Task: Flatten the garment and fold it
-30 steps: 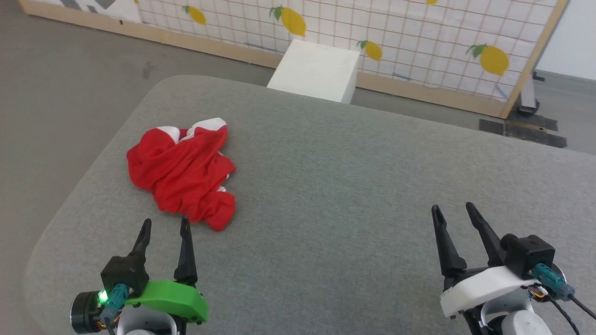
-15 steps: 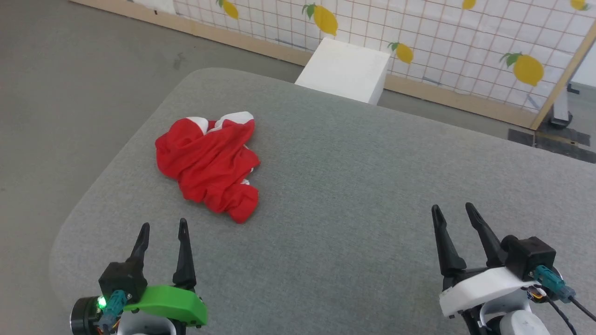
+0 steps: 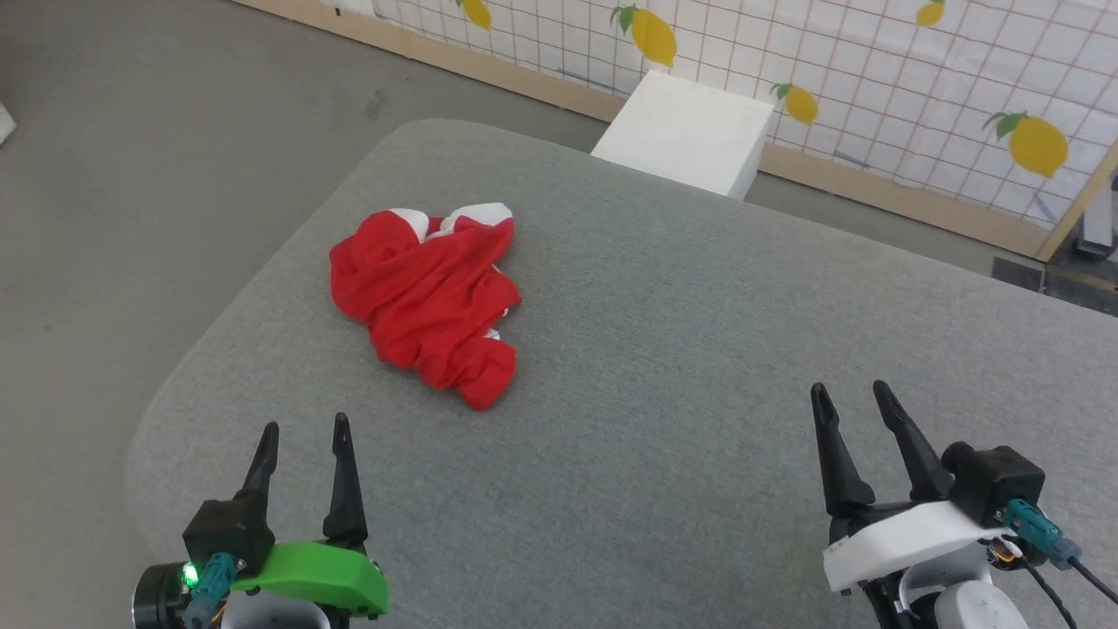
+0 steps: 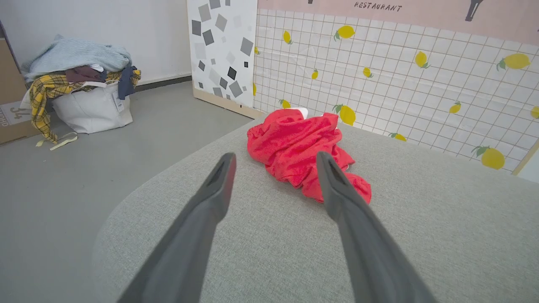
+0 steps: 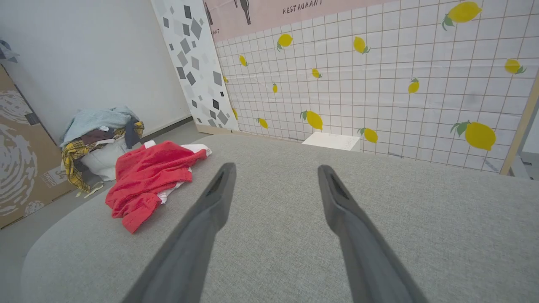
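Observation:
The garment point(image 3: 428, 301) is a crumpled heap of bright red cloth with white bands, lying on the grey table point(image 3: 664, 332) towards its far left corner. My left gripper point(image 3: 304, 426) hovers open near the front left edge, a short way nearer than the heap, with nothing between its fingers. In the left wrist view the garment point(image 4: 301, 149) lies just past the open left gripper point(image 4: 274, 155). My right gripper point(image 3: 847, 390) stands open at the front right, far from the cloth. The right wrist view has the garment point(image 5: 147, 176) off to the left of the open right gripper point(image 5: 276, 167).
A white box point(image 3: 690, 131) stands on the floor behind the table, before a lemon-print panel point(image 3: 873, 79). A white bag heaped with clothes point(image 4: 82, 84) sits on the floor to the left, next to a cardboard box point(image 5: 21, 155). The table's left edge point(image 3: 218, 341) is rounded.
The head camera has turned, shifting the whole picture to the right. Both grippers stay open in the same places. The garment has not moved on the table.

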Robot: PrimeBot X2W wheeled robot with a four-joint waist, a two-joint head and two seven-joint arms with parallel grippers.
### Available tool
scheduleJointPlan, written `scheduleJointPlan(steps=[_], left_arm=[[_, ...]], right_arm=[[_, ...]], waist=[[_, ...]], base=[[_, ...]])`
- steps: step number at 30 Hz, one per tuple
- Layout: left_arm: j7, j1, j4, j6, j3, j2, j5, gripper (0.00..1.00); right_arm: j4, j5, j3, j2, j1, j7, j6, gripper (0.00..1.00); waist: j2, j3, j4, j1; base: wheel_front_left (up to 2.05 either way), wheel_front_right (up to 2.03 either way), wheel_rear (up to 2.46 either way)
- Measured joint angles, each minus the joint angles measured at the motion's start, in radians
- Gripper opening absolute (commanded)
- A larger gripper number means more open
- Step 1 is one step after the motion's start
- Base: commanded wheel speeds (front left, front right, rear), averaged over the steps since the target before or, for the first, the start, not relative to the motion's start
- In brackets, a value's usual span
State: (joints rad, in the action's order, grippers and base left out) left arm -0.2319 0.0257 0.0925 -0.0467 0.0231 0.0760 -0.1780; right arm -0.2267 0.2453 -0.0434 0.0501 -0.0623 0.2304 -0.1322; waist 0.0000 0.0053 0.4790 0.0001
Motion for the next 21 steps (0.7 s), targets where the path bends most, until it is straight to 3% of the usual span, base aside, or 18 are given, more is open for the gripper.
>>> scheduleJointPlan(steps=[11, 21], left_arm=[[-0.022, 0.01, 0.014, -0.008, 0.008, 0.009, -0.032, 1.0], [-0.022, 0.014, 0.02, -0.008, 0.023, 0.028, -0.02, 1.0]], right_arm=[[-0.021, 0.021, -0.004, 0.0, -0.006, 0.023, 0.0, 1.0], [-0.021, 0.021, -0.006, 0.0, -0.008, 0.026, 0.0, 1.0]], waist=[[0.0, -0.001, 0.042, 0.0], [0.0, 0.006, 0.034, 0.0]], base=[[0.0, 0.0, 0.0], [0.0, 0.0, 0.0]])
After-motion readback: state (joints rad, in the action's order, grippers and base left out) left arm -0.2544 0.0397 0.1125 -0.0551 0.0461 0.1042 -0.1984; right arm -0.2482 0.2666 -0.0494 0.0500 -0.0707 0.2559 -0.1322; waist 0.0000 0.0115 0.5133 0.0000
